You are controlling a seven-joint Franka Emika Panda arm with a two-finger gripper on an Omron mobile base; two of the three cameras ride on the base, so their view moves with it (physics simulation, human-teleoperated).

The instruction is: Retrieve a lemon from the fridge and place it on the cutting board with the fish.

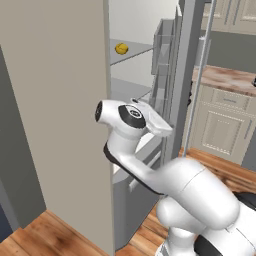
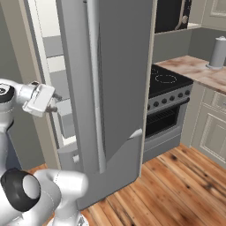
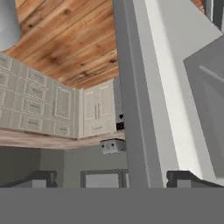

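Fridge (image 2: pixel 119 88) door stands open; you can look past its edge into the compartment from the left base view. The lemon (image 1: pixel 121 48) sits on an upper grey shelf (image 1: pixel 137 50), toward that shelf's left end, close to the inner wall, with nothing touching it.

Your claw (image 2: pixel 54 102) is at the opening, between the cabinet side panel (image 1: pixel 60 115) and the open door, lower than the lemon's shelf and well apart from the fruit. In the hand view the two dark fingertips (image 3: pixel 183 177) stand far apart at the bottom edge, nothing between them: jaws wide open, empty. That view is rolled over, with floorboards at the top, and looks along the door's edge rather than at the lemon.

Progress, as I judge it: the door-opening part is still under way, the reach is yet to start. Left to do: open the door wider, raise and turn the hand toward the upper shelf, close on the lemon, draw it out past the door, then carry it to the cutting board with the fish.

A marbled desk (image 2: pixel 196 70) runs beside the stove (image 2: pixel 165 81) on the right; I cannot make out a board or a fish on it.
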